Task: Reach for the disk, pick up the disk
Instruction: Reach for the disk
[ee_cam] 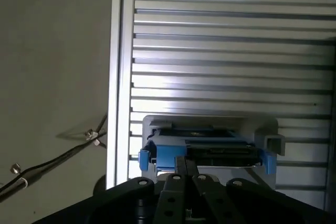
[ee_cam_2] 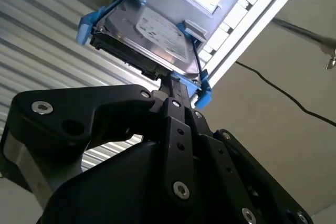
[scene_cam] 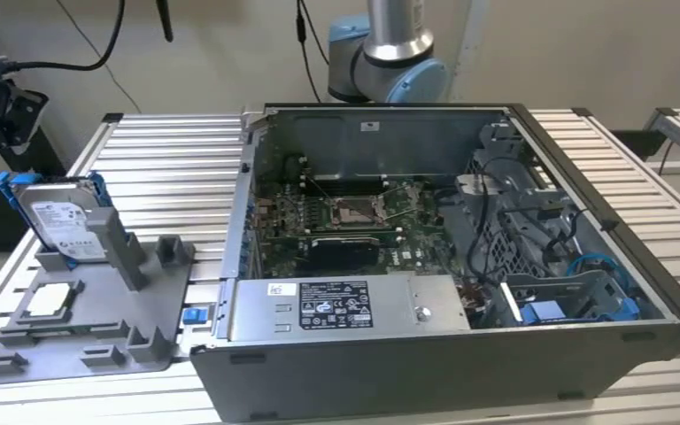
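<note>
Jaws pressed together, the black gripper (ee_cam_2: 173, 82) points at the blue-framed disk (scene_cam: 63, 220), which stands on edge in a slot of the grey holder (scene_cam: 92, 332), with the open computer case (scene_cam: 623, 266) just beside that holder on the exterior view's right.

We've got an open computer case (scene_cam: 435, 372) on the slatted tabletop (scene_cam: 169, 168), motherboard (scene_cam: 352, 221) and power supply (scene_cam: 340, 305) showing; beside it a grey holder (scene_cam: 110, 310) carries what's probably a small silver chip (scene_cam: 53, 301).

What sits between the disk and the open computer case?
In the exterior view, the grey holder's upright posts and a strip of bare table slats lie between the disk and the computer case.
</note>
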